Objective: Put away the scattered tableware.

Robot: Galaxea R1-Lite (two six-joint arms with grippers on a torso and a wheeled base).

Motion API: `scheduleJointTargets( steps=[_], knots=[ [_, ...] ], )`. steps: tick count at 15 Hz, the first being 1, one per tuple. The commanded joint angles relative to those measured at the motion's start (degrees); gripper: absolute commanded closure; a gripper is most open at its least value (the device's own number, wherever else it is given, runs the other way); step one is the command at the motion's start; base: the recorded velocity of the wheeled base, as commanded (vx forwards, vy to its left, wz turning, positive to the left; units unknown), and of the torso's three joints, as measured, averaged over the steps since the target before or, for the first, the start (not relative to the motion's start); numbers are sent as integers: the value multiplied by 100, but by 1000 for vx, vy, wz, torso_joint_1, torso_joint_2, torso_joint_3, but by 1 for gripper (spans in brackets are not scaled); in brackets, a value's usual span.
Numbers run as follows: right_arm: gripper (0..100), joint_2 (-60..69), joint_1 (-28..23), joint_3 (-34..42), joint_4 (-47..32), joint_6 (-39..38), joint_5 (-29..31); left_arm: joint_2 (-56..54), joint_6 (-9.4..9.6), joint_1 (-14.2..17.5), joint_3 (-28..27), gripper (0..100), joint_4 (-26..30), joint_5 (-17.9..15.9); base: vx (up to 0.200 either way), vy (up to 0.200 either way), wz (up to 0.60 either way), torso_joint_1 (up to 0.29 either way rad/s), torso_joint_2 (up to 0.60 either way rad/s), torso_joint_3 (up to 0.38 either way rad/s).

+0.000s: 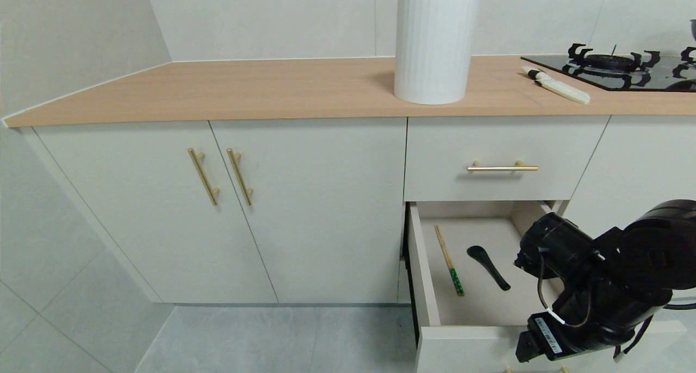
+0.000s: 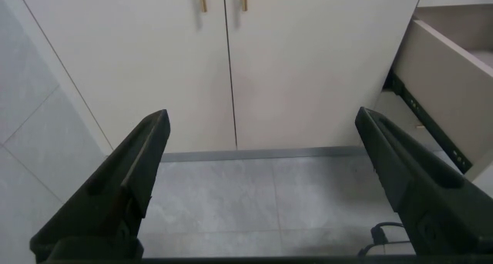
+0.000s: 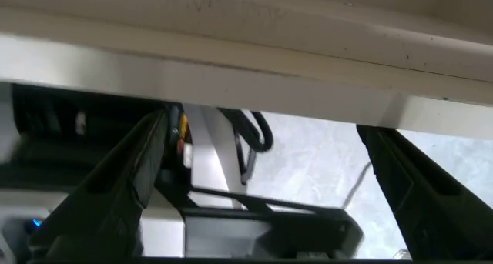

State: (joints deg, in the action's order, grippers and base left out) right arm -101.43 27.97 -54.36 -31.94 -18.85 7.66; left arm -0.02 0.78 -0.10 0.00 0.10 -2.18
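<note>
Knife point(image 1: 555, 84) lies at two o'clock on the surface point(image 1: 244, 90) beside the hob point(image 1: 658, 78), probably light, stiff, slick (grip its handle), while left tool point(image 2: 262, 121) and right tool point(image 3: 262, 125) both gape empty.

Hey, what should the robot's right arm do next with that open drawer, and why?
Probably push the drawer shut: the chopsticks and black spoon already lie inside, and the right gripper is open and empty by its front.

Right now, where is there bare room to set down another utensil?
The countertop is bare left of the white container. In the open drawer, the floor behind the black spoon, beside the chopsticks, is free. Crowded by the knife and stove.
</note>
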Motion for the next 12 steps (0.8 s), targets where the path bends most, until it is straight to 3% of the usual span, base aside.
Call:
scheduleJointTargets(
  steps=[1, 12],
  knots=[
    [0, -123, -10, -49, 4, -5, -1, 2, 1, 1, 0, 0, -1, -2, 0, 0, 0, 0, 0, 0],
    [0, -413, -142, -550, 478, 57, 34, 2, 1, 1, 0, 0, -1, -2, 0, 0, 0, 0, 0, 0]
  ],
)
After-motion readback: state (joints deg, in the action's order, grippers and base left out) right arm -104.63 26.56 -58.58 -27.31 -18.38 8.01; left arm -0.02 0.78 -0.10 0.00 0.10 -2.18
